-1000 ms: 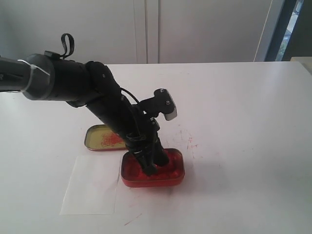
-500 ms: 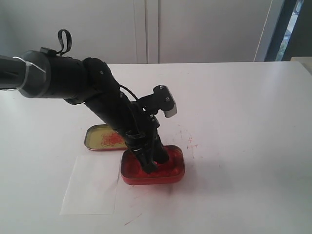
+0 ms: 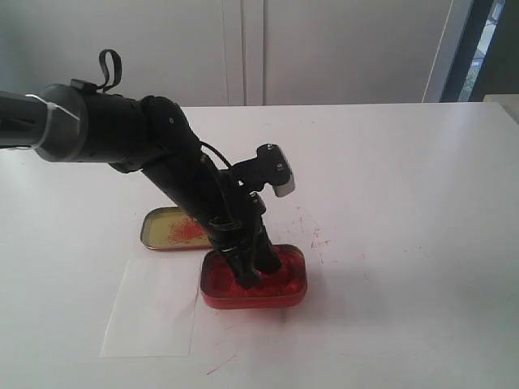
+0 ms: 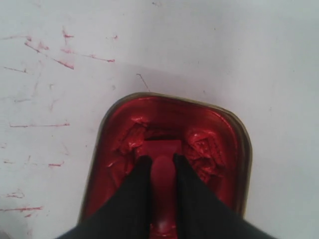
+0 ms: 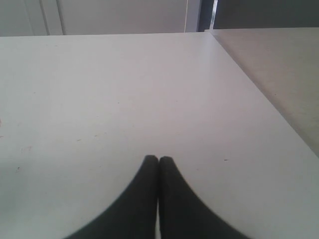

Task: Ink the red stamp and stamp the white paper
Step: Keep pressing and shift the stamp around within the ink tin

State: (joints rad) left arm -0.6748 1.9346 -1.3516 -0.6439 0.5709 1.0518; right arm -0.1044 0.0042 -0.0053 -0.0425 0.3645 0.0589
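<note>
My left gripper (image 3: pixel 253 275) reaches down into the rectangular tin of red ink paste (image 3: pixel 288 293) and is shut on the red stamp (image 4: pixel 162 172). In the left wrist view the stamp's knob handle sits between the two black fingers (image 4: pixel 137 186), and its block base (image 4: pixel 160 148) rests in the paste. The white paper (image 3: pixel 152 308) lies flat just left of the tin, in the exterior view. My right gripper (image 5: pixel 158 159) is shut with nothing in it, over bare table; the exterior view does not show it.
A gold-coloured tin lid (image 3: pixel 166 228) with red smears lies behind the paper, partly hidden by the left arm. Red scribbles (image 3: pixel 315 235) mark the white tabletop right of the tin. The table's right edge (image 5: pixel 259 87) shows in the right wrist view.
The left arm shifted slightly over the second, with the gripper staying down in the ink tin on the stamp. The tin and stamp shifted slightly with it; nothing else moved.
</note>
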